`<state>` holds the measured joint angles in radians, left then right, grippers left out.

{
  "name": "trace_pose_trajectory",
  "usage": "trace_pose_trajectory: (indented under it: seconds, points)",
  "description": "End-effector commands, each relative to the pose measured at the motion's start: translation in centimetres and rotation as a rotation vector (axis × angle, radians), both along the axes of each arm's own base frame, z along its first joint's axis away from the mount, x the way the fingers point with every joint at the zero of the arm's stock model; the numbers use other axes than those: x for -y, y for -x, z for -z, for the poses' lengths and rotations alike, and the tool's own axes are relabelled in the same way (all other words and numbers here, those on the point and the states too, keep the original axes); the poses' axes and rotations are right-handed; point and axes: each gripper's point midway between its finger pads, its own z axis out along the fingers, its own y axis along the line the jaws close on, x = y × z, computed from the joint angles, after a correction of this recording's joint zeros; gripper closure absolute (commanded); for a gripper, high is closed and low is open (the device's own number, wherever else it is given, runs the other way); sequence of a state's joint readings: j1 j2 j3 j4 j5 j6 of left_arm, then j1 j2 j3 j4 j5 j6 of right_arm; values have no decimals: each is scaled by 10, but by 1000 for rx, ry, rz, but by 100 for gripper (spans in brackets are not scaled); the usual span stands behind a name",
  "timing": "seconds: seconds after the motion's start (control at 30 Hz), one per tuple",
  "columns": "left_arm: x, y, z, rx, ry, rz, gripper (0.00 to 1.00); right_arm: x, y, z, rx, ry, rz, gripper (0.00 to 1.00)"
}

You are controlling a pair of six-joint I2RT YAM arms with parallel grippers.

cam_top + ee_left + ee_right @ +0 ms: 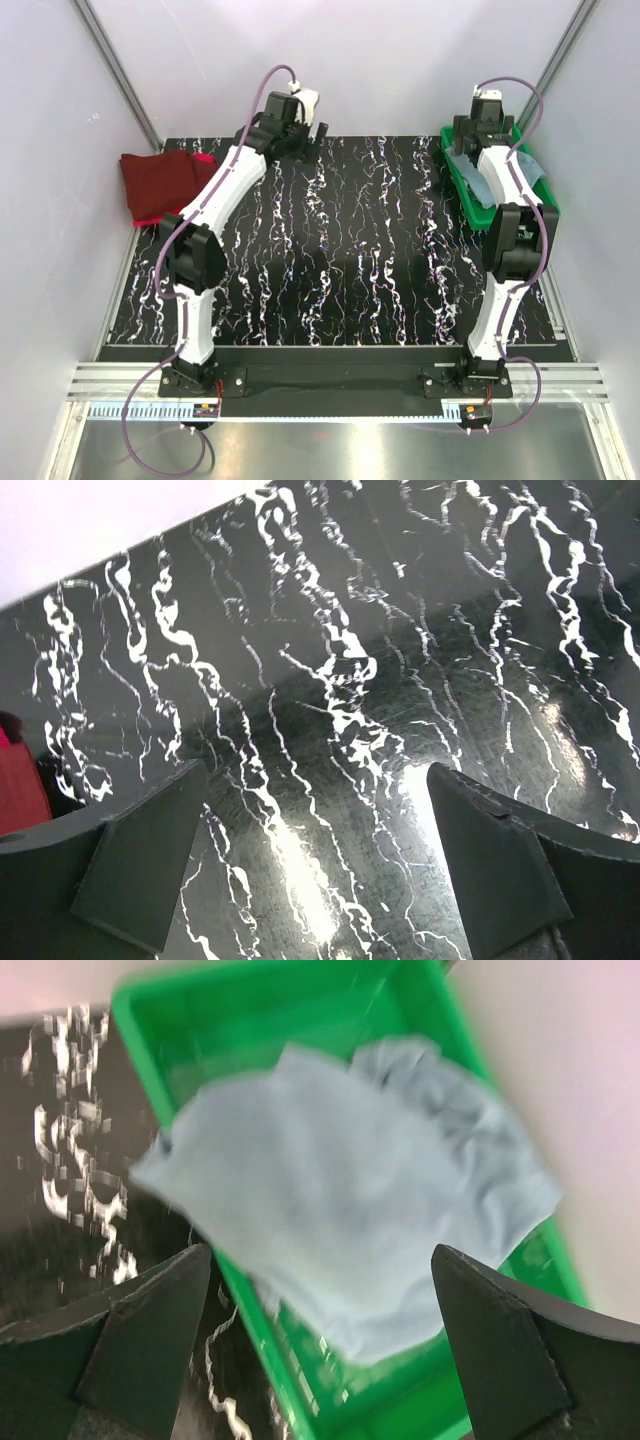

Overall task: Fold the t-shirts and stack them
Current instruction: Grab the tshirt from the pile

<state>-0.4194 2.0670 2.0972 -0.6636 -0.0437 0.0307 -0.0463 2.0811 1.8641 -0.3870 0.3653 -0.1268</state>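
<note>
Because the grey-blue t-shirt lies crumpled in the green tray just below the wide-open right gripper, that arm is nearer. The left gripper, equally wide, hovers over worktop.

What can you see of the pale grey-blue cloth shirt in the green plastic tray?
The pale grey-blue cloth t-shirt is soft, plain and crumpled, not folded. It lies bunched in the green plastic tray at the far right of the black marbled table, one corner draping over the tray's table-side rim. The right end effector hangs open above it, neither finger seen touching it.
</note>
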Motion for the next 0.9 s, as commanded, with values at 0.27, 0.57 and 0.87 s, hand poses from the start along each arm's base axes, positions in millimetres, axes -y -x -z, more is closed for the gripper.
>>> trace_pose_trajectory:
  seconds: [0.27, 0.57, 0.87]
  points:
    - [4, -20, -34, 143, -50, -5, 1, 9, -26, 45, -170, -12, -75, 0]
    - [0, -19, -29, 132, -71, -11, 1, 2, -35, 69, -196, -84, -122, 1]
    - [5, -21, -23, 123, -62, -5, 1, 14, -28, 39, -148, -49, -79, 90]
